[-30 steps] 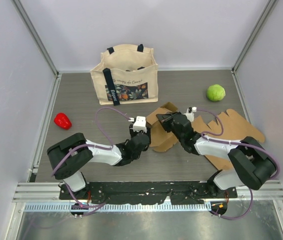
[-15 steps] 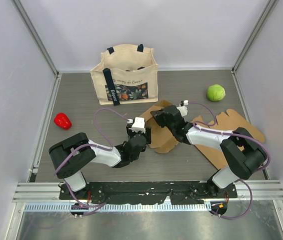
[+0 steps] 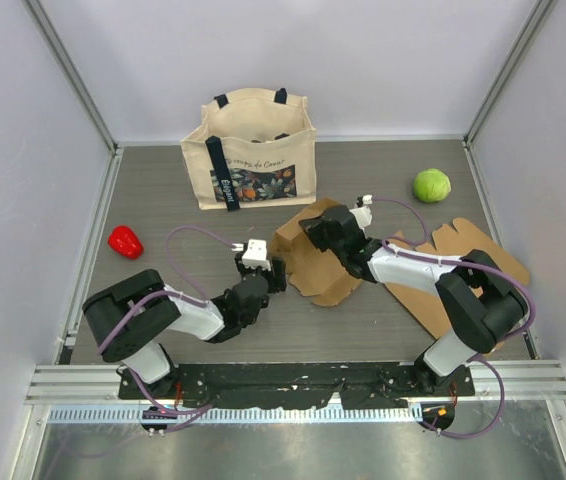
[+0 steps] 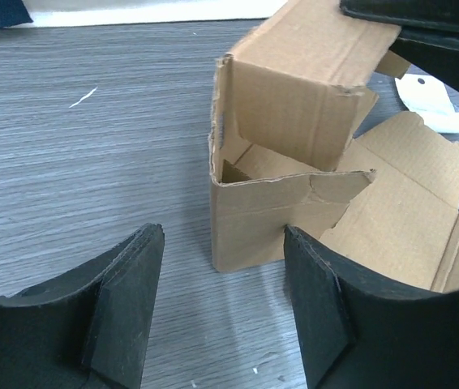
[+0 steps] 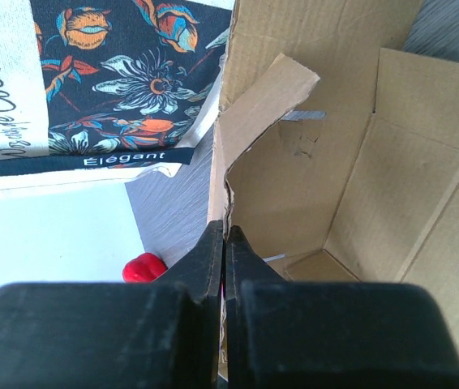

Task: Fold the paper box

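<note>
The brown paper box (image 3: 303, 258) lies partly folded at mid table, walls up and flaps loose. In the left wrist view the box (image 4: 294, 154) stands just beyond my left gripper (image 4: 225, 300), which is open with only bare table between its fingers (image 4: 128, 312). From above, the left gripper (image 3: 274, 273) sits just left of the box. My right gripper (image 3: 310, 232) is shut on the box's torn upper wall edge. The right wrist view shows that gripper (image 5: 224, 237) pinching the thin wall, with the box interior (image 5: 335, 178) to the right.
A floral tote bag (image 3: 250, 150) stands behind the box, close to its far side. A red pepper (image 3: 125, 241) lies at the left, a green ball (image 3: 431, 185) at the back right. A flat unfolded cardboard sheet (image 3: 468, 262) lies at the right under the right arm.
My left gripper has opened wider and drawn back to the left, away from the box. The right gripper has moved left and farther back, swinging the box with it.
</note>
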`<state>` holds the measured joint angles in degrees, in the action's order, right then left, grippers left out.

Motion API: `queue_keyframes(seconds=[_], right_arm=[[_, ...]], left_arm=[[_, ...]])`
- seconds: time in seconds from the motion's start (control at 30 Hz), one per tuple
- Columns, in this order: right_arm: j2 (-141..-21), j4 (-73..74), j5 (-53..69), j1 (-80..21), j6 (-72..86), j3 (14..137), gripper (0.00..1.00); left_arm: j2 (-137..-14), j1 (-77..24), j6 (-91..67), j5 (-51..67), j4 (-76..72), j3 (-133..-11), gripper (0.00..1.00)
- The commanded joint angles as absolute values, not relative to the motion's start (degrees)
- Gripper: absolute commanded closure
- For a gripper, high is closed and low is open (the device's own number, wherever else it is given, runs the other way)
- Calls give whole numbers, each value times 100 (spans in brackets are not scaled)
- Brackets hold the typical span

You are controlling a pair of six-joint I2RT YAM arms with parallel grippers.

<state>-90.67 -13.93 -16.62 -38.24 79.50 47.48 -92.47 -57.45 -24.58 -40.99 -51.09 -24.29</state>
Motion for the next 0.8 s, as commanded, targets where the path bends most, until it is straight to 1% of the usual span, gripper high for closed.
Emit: queue_keyframes(seconds=[0.0, 0.07, 0.1, 0.23, 0.3, 0.53, 0.63, 0.77], right_arm=[[-9079, -1248, -1819, -3797, 7866, 4597, 99], [-9062, -1301, -1793, -3788, 7910, 4579, 99], [-9070, -1309, -1758, -3797, 7936, 4579, 99], [-9088, -1318, -1688, -3797, 7972, 4605, 99], [-9088, -1318, -1679, -3797, 8015, 4605, 99], [-8983, -1292, -1749, -3797, 8156, 4465, 99], [-8903, -1239, -1819, -3806, 8191, 4368, 99], [-8868, -1265, -1872, -3823, 8341, 4210, 99]], left_arm=[[-8930, -5494, -2487, -3606, -5994, -2154, 36], [-8964, -5379, -2452, -3429, -5950, -2197, 36], [-9008, -5344, -2356, -3175, -6011, -2223, 35], [-9184, -5291, -2136, -2813, -5994, -2522, 32], [-9333, -5291, -2127, -2725, -5871, -2749, 33], [-9808, -5300, -2294, -2619, -5810, -3296, 46], [-9905, -5326, -2373, -2917, -5748, -3410, 52], [-10028, -5563, -2058, -3821, -5582, -3559, 54]])
